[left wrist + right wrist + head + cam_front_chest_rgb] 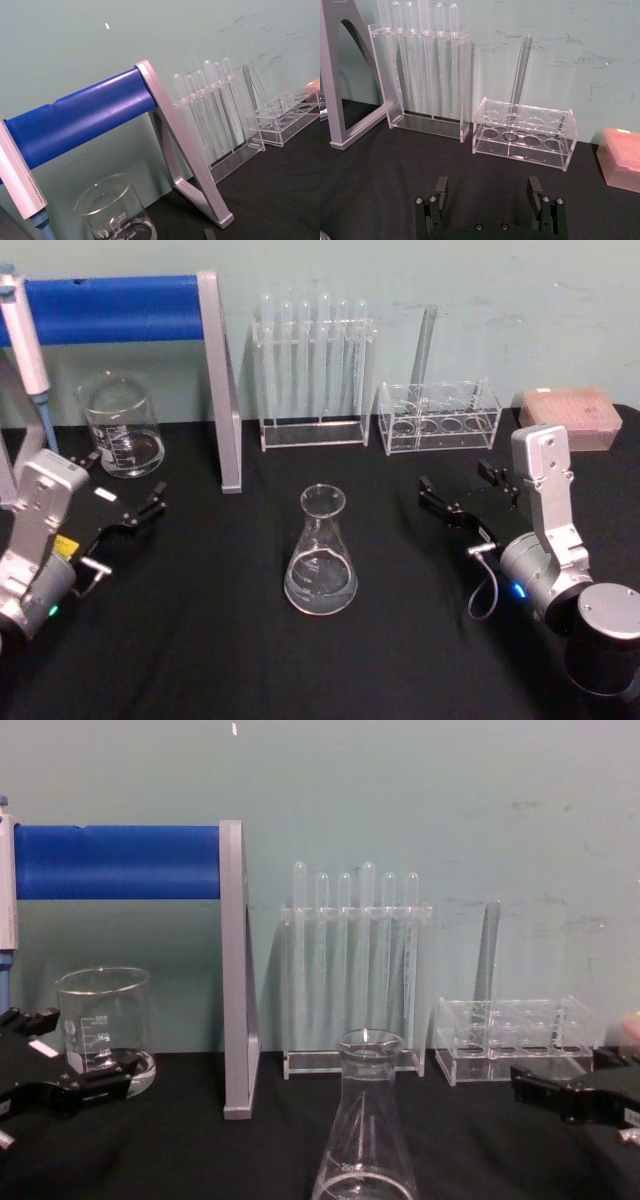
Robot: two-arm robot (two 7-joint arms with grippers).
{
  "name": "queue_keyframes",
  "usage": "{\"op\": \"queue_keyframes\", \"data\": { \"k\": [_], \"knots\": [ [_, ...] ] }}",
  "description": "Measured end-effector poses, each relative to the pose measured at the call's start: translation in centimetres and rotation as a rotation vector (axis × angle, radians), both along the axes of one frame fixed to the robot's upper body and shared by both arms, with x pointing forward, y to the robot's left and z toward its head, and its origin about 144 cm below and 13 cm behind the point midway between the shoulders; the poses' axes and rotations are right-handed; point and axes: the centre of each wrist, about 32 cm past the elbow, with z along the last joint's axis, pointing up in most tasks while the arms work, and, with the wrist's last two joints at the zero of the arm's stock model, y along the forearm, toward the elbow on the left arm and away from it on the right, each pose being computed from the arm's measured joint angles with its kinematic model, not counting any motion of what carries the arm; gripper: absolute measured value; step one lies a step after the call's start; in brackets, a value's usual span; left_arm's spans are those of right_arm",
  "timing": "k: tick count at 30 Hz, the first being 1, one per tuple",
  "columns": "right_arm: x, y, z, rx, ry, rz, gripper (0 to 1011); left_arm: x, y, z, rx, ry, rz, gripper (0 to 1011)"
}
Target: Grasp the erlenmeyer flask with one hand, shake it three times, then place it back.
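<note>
Glass erlenmeyer flask stands upright mid-desk, untouched, between your two pincers
Your right pincer sits beside it with fingers apart; the left pincer, also spread, idles near the beaker. Approach level and close on the narrow neck below the rim. Beaker graduations read 500, 400, 300; the flask's markings are illegible

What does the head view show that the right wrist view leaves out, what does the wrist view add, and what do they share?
Head view alone: the erlenmeyer flask standing upright on the black cloth, between the open left gripper and the right gripper, plus the beaker. Right wrist view alone: a close look at the right gripper's open fingers. Both share the tall test tube rack, low rack and pink box.
</note>
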Motion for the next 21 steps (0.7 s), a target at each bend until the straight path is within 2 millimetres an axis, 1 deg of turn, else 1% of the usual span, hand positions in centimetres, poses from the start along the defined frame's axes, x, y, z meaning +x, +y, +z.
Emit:
{"op": "queue_keyframes", "data": {
  "k": [21],
  "knots": [
    [0.0, 0.01, 0.0, 0.0, 0.0, 0.0, 1000, 0.0, 0.0, 0.0, 0.0, 0.0, 0.0, 1001]
  ]
}}
